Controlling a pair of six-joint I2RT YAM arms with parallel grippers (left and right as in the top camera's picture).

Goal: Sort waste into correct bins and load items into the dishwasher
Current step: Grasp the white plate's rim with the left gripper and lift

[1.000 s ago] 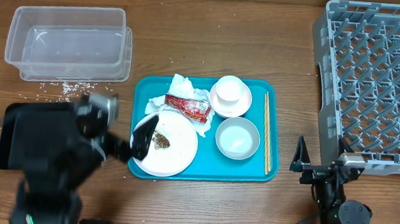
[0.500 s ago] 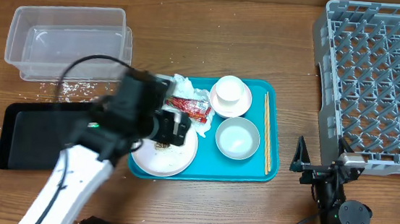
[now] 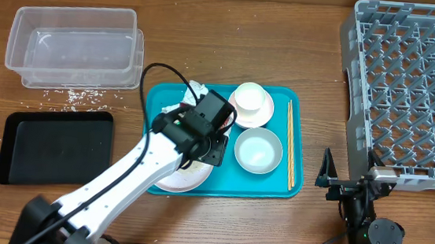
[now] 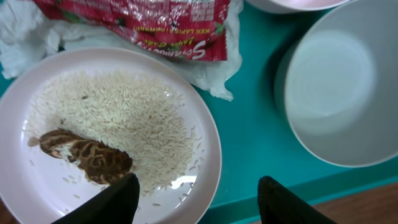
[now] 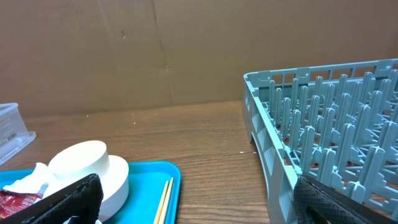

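Note:
My left gripper (image 3: pixel 204 139) hovers low over the white plate (image 4: pixel 31 186), open, its two fingers straddling the plate's near right rim without touching it. The plate carries white rice (image 4: pixel 137 118) and a brown food scrap (image 4: pixel 87 158). The red snack wrapper (image 4: pixel 143 22) and the white napkin (image 4: pixel 214 78) lie just beyond the plate. A white bowl (image 3: pixel 258 151), an upturned cup (image 3: pixel 251 103) and chopsticks (image 3: pixel 290 144) rest on the teal tray (image 3: pixel 275 189). My right gripper (image 5: pixel 193 199) stands open near the table's front, empty.
The clear tub (image 3: pixel 74 46) stands at the back left with loose rice grains (image 3: pixel 78 94) on the table in front of it. The black tray (image 3: pixel 53 146) lies at the front left. The grey dish rack (image 3: pixel 410 84) fills the right side.
My left arm moved right and down from above the plate's left edge and now sits over the plate, its jaws somewhat narrower. The right arm has not moved.

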